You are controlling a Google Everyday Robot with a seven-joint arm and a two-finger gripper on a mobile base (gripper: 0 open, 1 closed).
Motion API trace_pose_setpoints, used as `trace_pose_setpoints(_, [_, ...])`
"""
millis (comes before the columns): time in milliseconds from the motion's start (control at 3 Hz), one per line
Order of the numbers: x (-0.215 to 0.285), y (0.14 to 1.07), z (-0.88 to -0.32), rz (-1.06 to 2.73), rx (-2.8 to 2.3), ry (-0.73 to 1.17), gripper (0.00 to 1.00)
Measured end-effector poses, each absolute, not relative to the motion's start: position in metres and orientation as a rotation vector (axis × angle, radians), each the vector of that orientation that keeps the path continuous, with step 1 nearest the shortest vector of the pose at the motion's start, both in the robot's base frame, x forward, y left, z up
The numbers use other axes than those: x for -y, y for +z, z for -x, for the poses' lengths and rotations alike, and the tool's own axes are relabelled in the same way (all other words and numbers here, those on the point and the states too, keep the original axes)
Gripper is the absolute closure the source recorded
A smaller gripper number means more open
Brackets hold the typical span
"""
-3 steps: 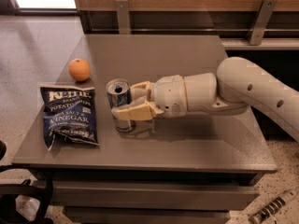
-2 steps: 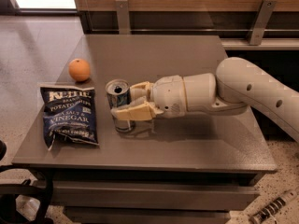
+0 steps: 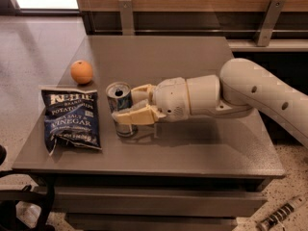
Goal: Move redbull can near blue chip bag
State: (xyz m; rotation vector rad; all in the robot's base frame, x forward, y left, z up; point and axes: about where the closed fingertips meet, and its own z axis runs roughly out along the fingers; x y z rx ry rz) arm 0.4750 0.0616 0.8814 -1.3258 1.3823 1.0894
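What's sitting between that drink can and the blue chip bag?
Nothing: the camera view shows only bare table between can and chip bag. The pincer is opening around the can from its other side.

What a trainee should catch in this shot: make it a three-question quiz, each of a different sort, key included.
1. True or false: the redbull can lies on its side.
2. Fill in: the can and the blue chip bag are ____ (touching / apart).
3. The gripper, at mid-table, has its fingers on either side of: A the bag, B the can, C nothing.
Key: 1 false, it stands upright. 2 apart, a strip of table shows between them. 3 B.
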Motion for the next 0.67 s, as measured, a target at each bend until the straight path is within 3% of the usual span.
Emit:
trace_pose_setpoints(333, [-0.0635, 0.8818, -0.4741, 1.33, -1.38, 1.091, 0.16])
trace_pose_setpoints(667, [-0.0654, 0.8822, -0.4731, 1.333, -1.378, 1.093, 0.0])
